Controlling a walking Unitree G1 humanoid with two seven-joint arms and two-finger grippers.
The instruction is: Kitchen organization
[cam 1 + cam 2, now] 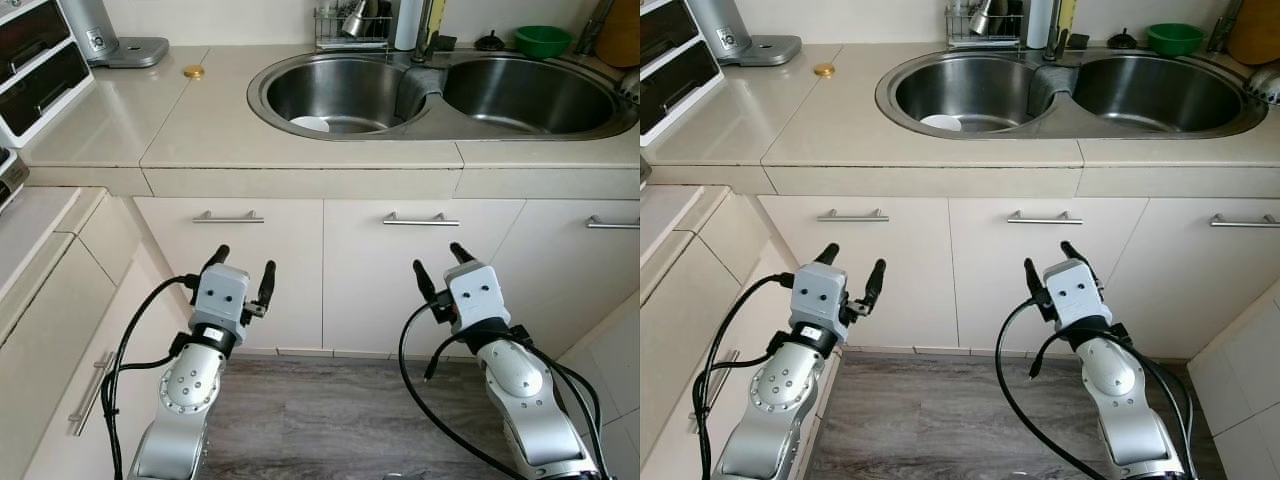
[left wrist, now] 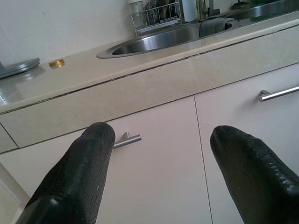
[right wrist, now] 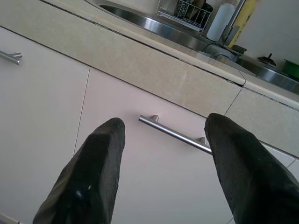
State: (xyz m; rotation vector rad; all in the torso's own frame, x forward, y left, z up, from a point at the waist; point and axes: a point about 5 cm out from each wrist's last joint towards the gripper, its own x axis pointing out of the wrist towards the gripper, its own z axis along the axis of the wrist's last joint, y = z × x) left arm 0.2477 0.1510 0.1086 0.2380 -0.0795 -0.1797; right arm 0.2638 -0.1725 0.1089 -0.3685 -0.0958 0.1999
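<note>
— Lying well above and beyond the left claw (image 1: 241,271), inside the left basin of the sink (image 1: 262,85): a white plate (image 1: 310,124), looking like the likeliest thing needing tidying. Probably ceramic, so stiff, breakable, possibly wet and slippery. Best pinching across the rim, not the flat face.

— And gaping wide, both of them, gripping nothing. Hanging low in front of the cabinet doors, fingers pointing straight forward at them.

— Sitting just beyond the right claw (image 1: 1055,260): a steel cabinet handle (image 3: 175,134), framed between its fingers yet not touching. Rigid bar, easy for hooking.

— Further up from the left claw, resting on the tabletop: a small gold lid (image 1: 193,71). Light, thin, awkward for pinching. Past the right claw, far back: a green bowl (image 1: 543,40).
</note>
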